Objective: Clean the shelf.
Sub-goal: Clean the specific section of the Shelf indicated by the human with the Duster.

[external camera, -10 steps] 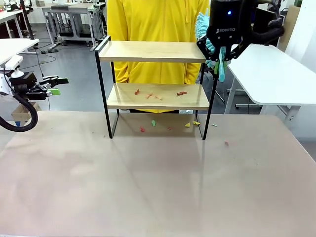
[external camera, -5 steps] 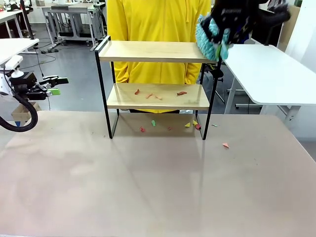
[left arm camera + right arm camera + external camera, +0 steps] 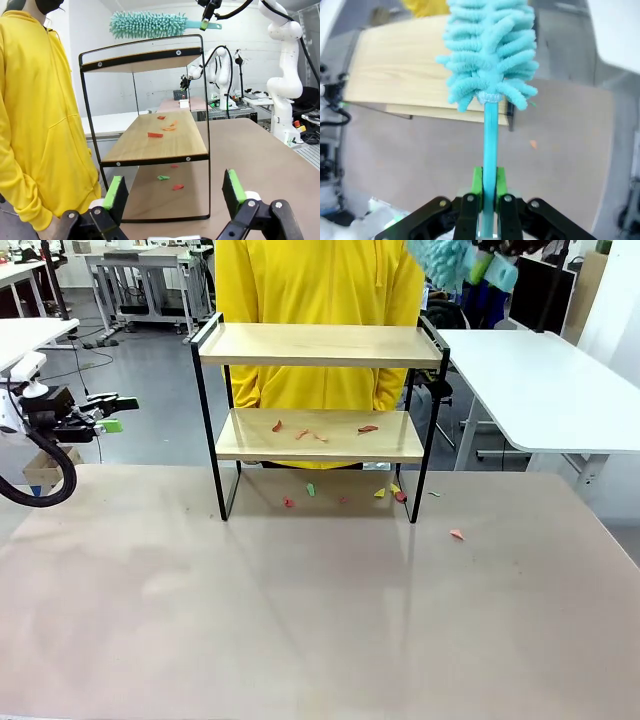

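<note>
The shelf (image 3: 310, 344) stands at the table's far middle, its top board bare. Small coloured paper scraps (image 3: 320, 431) lie on its lower board. A teal fluffy duster (image 3: 442, 256) hangs above the shelf's right end. My right gripper (image 3: 489, 182) is shut on the duster's handle (image 3: 490, 140), and the duster head (image 3: 490, 45) hovers over the top board (image 3: 395, 70). My left gripper (image 3: 112, 412) stays open off the table's left edge, level with the lower board. From there its green pads (image 3: 116, 192) frame the shelf (image 3: 150, 142) end-on, with the duster (image 3: 150, 25) above.
More scraps (image 3: 345, 496) lie on the table under the shelf, and one (image 3: 457, 534) to its right. A person in a yellow hoodie (image 3: 320, 280) stands right behind the shelf. A white table (image 3: 550, 390) is at the right.
My right gripper has lifted the duster from the top board's right end up toward the picture's top edge. A red scrap has landed by the shelf's right leg. The left arm is still.
</note>
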You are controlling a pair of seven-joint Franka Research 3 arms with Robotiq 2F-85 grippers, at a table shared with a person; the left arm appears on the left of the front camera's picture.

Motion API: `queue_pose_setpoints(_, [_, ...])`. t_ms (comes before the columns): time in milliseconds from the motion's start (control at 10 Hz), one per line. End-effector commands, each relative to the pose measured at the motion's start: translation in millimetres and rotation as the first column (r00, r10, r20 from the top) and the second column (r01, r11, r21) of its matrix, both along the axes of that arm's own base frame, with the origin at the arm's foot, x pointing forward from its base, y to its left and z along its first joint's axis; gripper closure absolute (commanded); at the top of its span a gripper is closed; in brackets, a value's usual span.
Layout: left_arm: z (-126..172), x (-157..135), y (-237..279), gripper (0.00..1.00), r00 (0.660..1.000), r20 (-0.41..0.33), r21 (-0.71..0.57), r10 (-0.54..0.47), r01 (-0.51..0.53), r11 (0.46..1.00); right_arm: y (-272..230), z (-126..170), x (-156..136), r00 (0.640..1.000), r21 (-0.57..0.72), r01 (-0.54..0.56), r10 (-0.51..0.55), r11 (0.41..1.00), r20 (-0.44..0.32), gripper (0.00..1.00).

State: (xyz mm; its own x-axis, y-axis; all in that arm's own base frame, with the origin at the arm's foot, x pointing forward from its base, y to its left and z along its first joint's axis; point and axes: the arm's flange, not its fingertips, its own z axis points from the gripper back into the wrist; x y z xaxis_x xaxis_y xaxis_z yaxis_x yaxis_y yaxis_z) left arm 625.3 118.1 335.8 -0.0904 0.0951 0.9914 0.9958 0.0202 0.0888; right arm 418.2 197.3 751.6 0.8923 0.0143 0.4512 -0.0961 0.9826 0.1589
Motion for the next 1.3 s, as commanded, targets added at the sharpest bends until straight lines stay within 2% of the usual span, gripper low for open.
queue_pose_setpoints(0, [2.9, -1.1, 0.7, 0.00, 1.000, 0.018, -0.001, 0.002, -0.002, 1.000, -2.0, -22.1, -17.3, 0.961, 0.077, -0.274, 0.269, 0.959, 0.064, 0.87])
queue_pose_setpoints(200, [2.9, -1.1, 0.7, 0.00, 1.000, 0.018, -0.001, 0.002, -0.002, 1.000, 8.4, -32.4, -37.3, 0.864, 0.035, -0.495, 0.487, 0.868, 0.126, 0.87])
queue_pose_setpoints(400, [2.9, -1.1, 0.7, 0.00, 1.000, 0.018, -0.001, 0.002, -0.002, 1.000, 14.6, -54.5, -62.3, 0.726, -0.045, -0.678, 0.677, 0.734, 0.118, 0.87])
queue_pose_setpoints(600, [2.9, -1.1, 0.7, 0.00, 1.000, 0.018, -0.001, 0.002, -0.002, 1.000, 16.0, -83.0, -81.9, 0.602, -0.083, -0.792, 0.796, 0.605, 0.058, 0.87])
queue_pose_setpoints(800, [2.9, -1.1, 0.7, 0.00, 1.000, 0.018, -0.001, 0.002, -0.002, 1.000, 26.1, -122.5, -95.1, 0.449, -0.146, -0.887, 0.892, 0.437, -0.057, 0.87])
queue_pose_setpoints(1000, [2.9, -1.1, 0.7, 0.00, 1.000, 0.018, -0.001, 0.002, -0.002, 1.000, 35.3, -167.4, -98.5, 0.300, -0.157, -0.948, 0.939, 0.275, -0.170, 0.87])
queue_pose_setpoints(1100, [2.9, -1.1, 0.7, 0.00, 1.000, 0.018, -0.001, 0.002, -0.002, 1.000, 36.7, -192.4, -99.9, 0.240, -0.154, -0.966, 0.946, 0.209, -0.218, 0.87])
queue_pose_setpoints(1200, [2.9, -1.1, 0.7, 0.00, 1.000, 0.018, -0.001, 0.002, -0.002, 1.000, 32.6, -212.9, -101.5, 0.199, -0.136, -0.976, 0.946, 0.168, -0.255, 0.87])
